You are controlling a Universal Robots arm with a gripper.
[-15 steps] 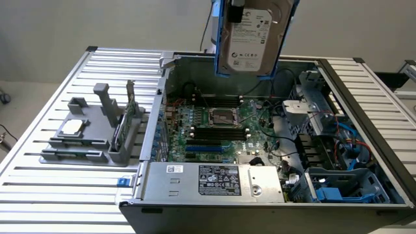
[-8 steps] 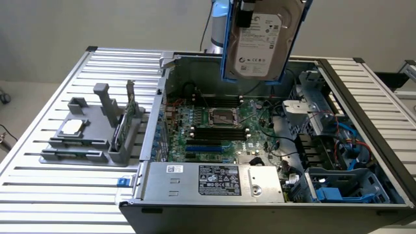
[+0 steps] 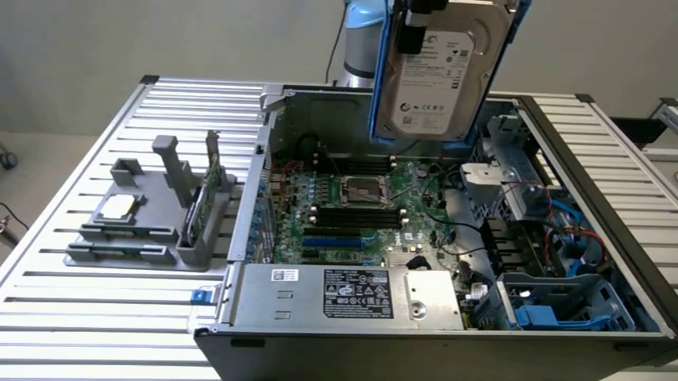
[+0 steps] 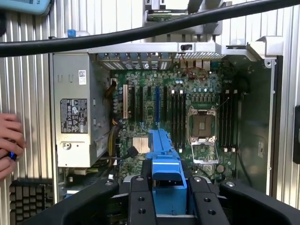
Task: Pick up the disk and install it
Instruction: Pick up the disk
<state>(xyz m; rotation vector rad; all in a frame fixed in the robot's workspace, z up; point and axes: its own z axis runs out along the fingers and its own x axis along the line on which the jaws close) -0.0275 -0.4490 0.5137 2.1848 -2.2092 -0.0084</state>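
Slatted table (image 3: 75,333), open computer (image 3: 424,357), gripper (image 4: 171,199) clasping white-labelled disk (image 3: 440,71)

Soft, even light from above keeps both views bright, with no hard shadows. The ribbed desk (image 3: 106,309) around the end effector (image 4: 169,187) shines pale with mild glare. Below it, the inside of the computer case (image 3: 424,357) is dimmer, shaded along its walls. The disk (image 3: 440,71) it clamps is evenly lit, though the label's fine print smears. In the wrist view, the black cable (image 4: 140,30) near the lens is blurred, while the motherboard (image 4: 187,108) beyond looks sharp.
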